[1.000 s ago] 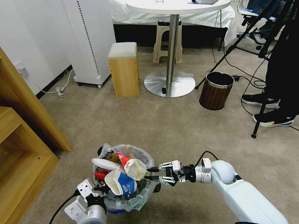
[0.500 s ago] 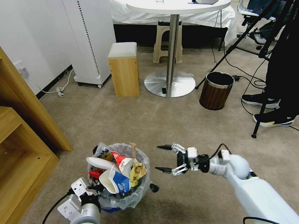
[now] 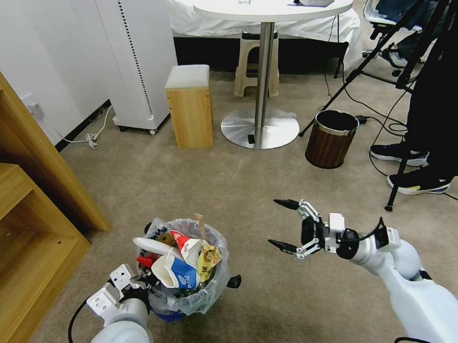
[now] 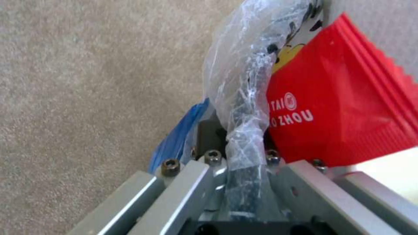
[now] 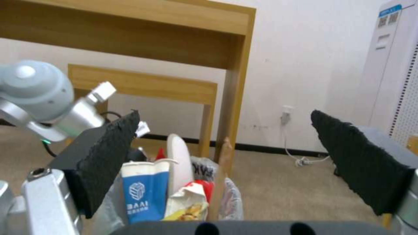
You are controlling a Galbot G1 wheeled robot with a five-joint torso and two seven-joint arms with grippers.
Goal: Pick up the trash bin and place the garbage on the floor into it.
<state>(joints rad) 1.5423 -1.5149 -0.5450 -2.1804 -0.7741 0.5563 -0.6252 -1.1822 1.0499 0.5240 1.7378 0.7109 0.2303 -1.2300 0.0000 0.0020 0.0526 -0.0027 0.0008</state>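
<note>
The trash bin (image 3: 195, 301), lined with a clear bag, stands on the carpet near me, heaped with garbage: a blue-white cup (image 3: 181, 277), a white slipper (image 3: 150, 244), a red-white carton (image 3: 188, 245), a wooden stick (image 3: 199, 223) and a yellow crumple (image 3: 209, 258). My left gripper (image 3: 143, 284) is shut on the bin's near-left rim; the left wrist view has the bagged rim (image 4: 246, 98) clamped between its fingers, beside a red wrapper (image 4: 348, 107). To the right of the bin, well apart from it, my right gripper (image 3: 281, 224) hangs open with nothing in it. Between its black pads (image 5: 106, 156), the right wrist view looks at the cup (image 5: 141, 192).
A brown bin with a chrome rim (image 3: 332, 138) stands farther off on the right. A wooden stool (image 3: 190, 107) and a round table's base (image 3: 260, 126) are ahead. Wooden shelving (image 3: 31, 202) lines the left. Tripod legs (image 3: 394, 193) and a person's shoes (image 3: 419, 182) are at the right.
My right gripper, shut at the bin's top a second ago, has opened and drawn back to the right and up. The yellow crumple now rests in the bin.
</note>
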